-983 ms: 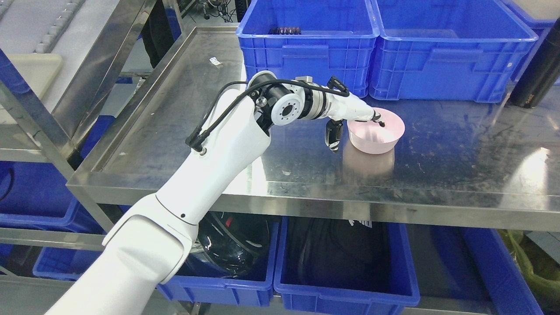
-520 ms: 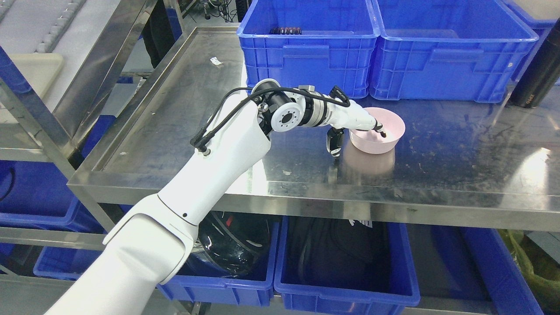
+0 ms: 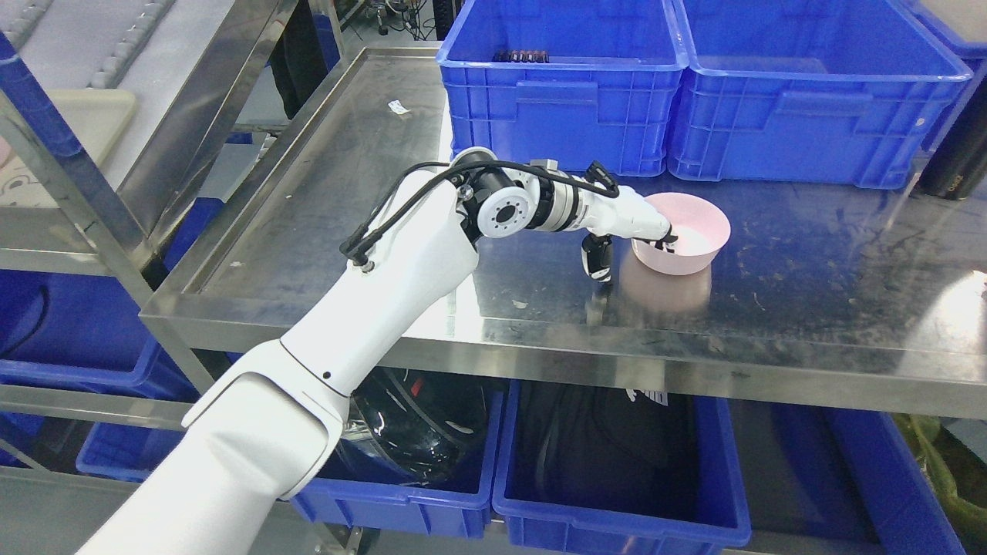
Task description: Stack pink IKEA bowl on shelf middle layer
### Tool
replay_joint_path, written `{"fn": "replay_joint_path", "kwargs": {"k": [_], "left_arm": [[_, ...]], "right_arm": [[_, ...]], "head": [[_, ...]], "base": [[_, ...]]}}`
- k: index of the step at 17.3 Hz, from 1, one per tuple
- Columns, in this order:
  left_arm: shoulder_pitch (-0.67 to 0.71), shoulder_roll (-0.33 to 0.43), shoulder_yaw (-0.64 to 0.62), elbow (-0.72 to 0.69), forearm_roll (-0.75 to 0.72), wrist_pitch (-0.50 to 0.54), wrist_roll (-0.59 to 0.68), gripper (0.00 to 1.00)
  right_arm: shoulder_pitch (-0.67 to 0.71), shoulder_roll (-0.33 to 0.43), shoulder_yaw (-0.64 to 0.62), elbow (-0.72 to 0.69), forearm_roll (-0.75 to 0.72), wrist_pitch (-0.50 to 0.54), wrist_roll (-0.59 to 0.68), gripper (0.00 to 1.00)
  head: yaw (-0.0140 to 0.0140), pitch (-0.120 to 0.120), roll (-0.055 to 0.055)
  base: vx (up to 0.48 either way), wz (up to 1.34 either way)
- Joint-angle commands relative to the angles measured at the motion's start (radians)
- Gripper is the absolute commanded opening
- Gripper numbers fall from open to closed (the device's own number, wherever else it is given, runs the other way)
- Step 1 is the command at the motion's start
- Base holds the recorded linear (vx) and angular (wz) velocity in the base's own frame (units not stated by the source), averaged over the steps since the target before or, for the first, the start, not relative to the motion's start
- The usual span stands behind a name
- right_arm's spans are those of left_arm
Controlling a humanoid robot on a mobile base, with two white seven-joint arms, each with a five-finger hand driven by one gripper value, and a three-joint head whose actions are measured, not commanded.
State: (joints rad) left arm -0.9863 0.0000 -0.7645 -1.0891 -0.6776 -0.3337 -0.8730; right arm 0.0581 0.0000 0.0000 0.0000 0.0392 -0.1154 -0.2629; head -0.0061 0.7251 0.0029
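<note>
A pink bowl [image 3: 690, 231] stands upright on the steel shelf [image 3: 324, 208], right of the middle and in front of the blue crates. Its reflection shows directly under it, and I cannot tell if its base touches the steel. My left hand [image 3: 632, 250] reaches in from the lower left and is shut on the bowl's near-left rim. Its dark fingertips [image 3: 668, 240] are inside the bowl and the thumb [image 3: 598, 263] hangs outside the wall. No second bowl is in view. The right arm does not show.
Two blue crates [image 3: 563, 85] [image 3: 810, 92] line the back of the shelf, close behind the bowl. A black bottle [image 3: 952, 162] stands at the right edge. More blue bins [image 3: 617, 501] sit on the layer below. A steel rack frame [image 3: 85, 200] rises at the left.
The camera has shifted, moving the whole picture slightly right. My left forearm and wrist have dropped lower toward the shelf, still gripping the bowl, which stays in about the same place.
</note>
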Motion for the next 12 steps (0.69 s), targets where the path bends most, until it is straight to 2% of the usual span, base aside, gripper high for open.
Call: {"fn": "replay_joint_path", "kwargs": {"k": [1,3,4,9,12], "left_arm": [[0.000,0.017,-0.015,0.037,0.004,-0.028,-0.023,0.23],[0.000,0.017,0.023,0.040,0.007,-0.065,-0.056,0.05],[0.000,0.017,0.040,0.040,0.012,-0.083,-0.066,0.00],[-0.002,0.017,0.181,-0.037,0.020,-0.117,-0.055,0.00],[-0.002,0.017,0.212,-0.052,0.018,-0.195,-0.046,0.00]], "right_arm": [[0.000,-0.017,0.003,-0.017,0.001,0.000,0.001,1.00],[0.000,-0.017,0.005,-0.017,-0.001,0.000,0.001,1.00],[0.000,-0.017,0.005,-0.017,0.001,0.000,0.001,1.00],[0.000,-0.017,0.005,-0.017,0.001,0.000,0.001,1.00],[0.000,-0.017,0.005,-0.017,0.001,0.000,0.001,1.00]], "head": [[0.0000,0.000,0.000],[0.0000,0.000,0.000],[0.0000,0.000,0.000],[0.0000,0.000,0.000],[0.0000,0.000,0.000]], "base": [[0.002,0.14],[0.001,0.09],[0.001,0.04],[0.016,-0.03],[0.021,0.00]]}}
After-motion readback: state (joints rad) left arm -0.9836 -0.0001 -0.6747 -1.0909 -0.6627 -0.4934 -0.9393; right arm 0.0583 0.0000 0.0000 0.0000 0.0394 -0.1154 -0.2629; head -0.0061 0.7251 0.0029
